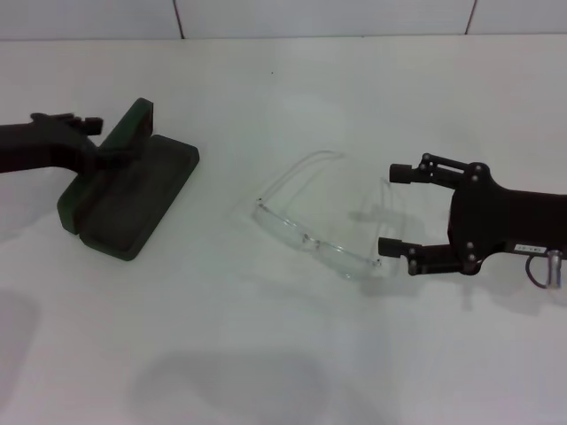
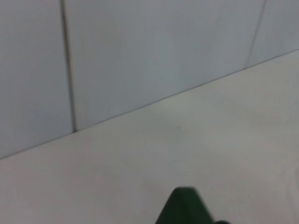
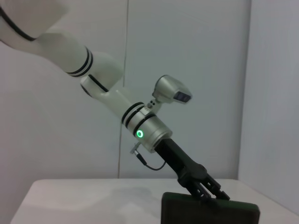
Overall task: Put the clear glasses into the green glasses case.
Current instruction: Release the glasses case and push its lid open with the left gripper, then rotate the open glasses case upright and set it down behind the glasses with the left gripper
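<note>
The right gripper's (image 1: pixel 396 209) two black fingers (image 1: pixel 400 173) are spread wide, one above the other in the head view, with their tips pointing toward the robot's left. They flank the near end of the clear glasses (image 1: pixel 312 237); contact with the frame cannot be confirmed. The glasses lie on the white table (image 1: pixel 283 354) near its centre, lens edge toward the robot, both thin arms unfolded and pointing away toward the back wall.

The left gripper (image 1: pixel 104 140) has its fingers closed against the raised lid of the green glasses case (image 1: pixel 133 199), holding that lid upright; in the right wrist view the same fingers (image 3: pixel 212 190) rest on the lid's upper edge. The case stands open on the left part of the table, well apart from the glasses, its dark lined tray facing up and angled toward the robot. The left wrist view shows only a green corner of the lid (image 2: pixel 184 207) against the table and the tiled wall (image 2: pixel 140 56).
</note>
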Robot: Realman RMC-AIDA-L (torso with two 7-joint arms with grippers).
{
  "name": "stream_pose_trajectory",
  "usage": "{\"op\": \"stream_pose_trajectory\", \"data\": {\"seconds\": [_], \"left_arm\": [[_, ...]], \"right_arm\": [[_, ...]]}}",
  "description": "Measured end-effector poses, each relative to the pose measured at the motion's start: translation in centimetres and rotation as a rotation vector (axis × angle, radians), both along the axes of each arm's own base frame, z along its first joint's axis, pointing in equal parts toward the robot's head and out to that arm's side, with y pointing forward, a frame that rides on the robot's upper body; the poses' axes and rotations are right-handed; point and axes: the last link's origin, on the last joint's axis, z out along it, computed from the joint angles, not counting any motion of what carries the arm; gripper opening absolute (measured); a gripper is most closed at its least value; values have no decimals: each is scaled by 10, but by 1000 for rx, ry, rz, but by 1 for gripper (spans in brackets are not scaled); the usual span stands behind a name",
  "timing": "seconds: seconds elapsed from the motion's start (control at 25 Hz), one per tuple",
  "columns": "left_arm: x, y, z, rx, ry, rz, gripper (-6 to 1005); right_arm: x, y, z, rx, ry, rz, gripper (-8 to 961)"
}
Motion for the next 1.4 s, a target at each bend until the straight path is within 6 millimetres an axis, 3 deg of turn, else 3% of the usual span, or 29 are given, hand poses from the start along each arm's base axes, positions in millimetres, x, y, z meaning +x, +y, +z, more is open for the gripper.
{"op": "stream_pose_trajectory", "data": {"seconds": [0.24,0.64,0.8,1.0,1.16,1.4], "left_arm": [[-7,-5,-2,1,0,20,792],[-7,-3,0,15,-11,15,399],[8,8,-6,3,-6,-50,301],[43,29,-24,-38,8,-201,204],[73,49,-50,-102,92,-313,204],[97,60,-89,-212,223,-392,203]], "right_arm": [[-1,0,-2,-5,-3,9,873],[-1,-5,-5,-14,-10,37,872],[0,-10,-6,-22,-6,49,872],[2,-18,-8,-21,4,64,872],[5,-26,-10,-29,17,67,872],[14,-41,-11,-21,34,63,873]]}}
